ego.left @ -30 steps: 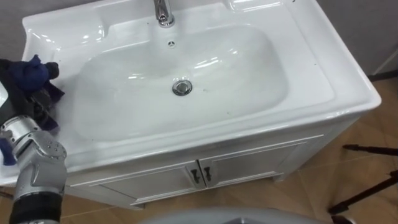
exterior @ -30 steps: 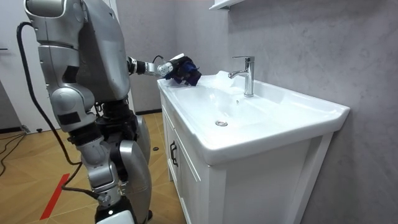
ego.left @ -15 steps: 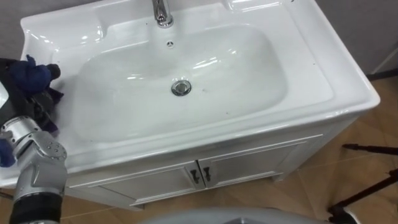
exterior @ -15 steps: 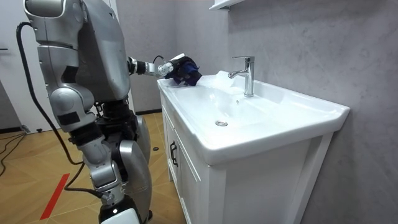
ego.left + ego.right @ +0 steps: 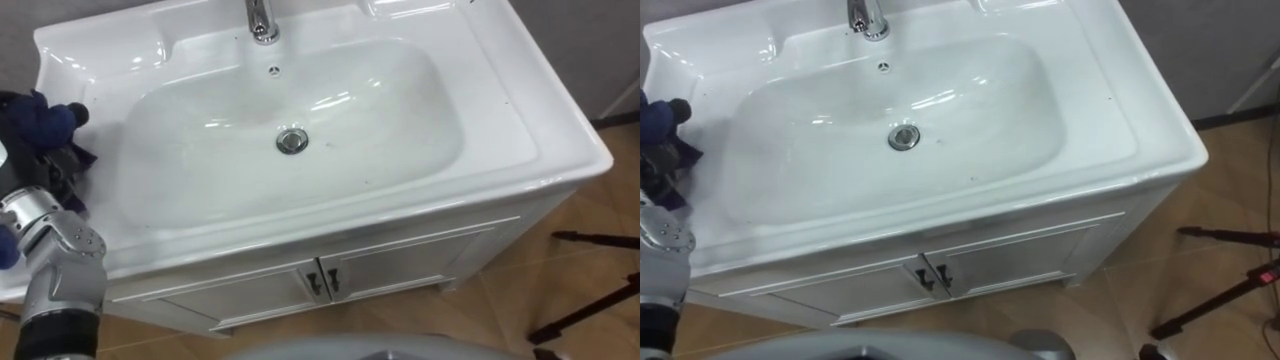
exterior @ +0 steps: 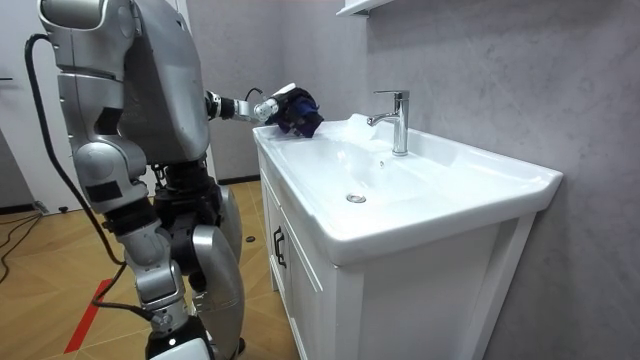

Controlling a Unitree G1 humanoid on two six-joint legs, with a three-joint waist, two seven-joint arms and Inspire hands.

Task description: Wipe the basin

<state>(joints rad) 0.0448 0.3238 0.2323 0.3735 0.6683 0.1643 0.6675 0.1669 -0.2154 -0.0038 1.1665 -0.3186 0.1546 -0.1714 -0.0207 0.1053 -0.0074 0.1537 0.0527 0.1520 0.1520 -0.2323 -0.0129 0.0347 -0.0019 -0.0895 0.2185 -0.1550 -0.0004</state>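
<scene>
So, the robot's standing at the front of the white ceramic basin (image 5: pixel 520 120), on the room view's left. Its left hand (image 5: pixel 60 170) is clenched round a crumpled dark blue cloth (image 5: pixel 38 118). That bundle is at the flat left rim, just beside the bowl and not down in it. Can't tell if it's actually pressing on the surface. The chrome tap (image 5: pixel 262 20) is at the back middle. The round metal drain (image 5: pixel 291 141) sits in the bowl's bottom, well apart from the cloth. The white cabinet doors (image 5: pixel 400 265) below are closed.
</scene>
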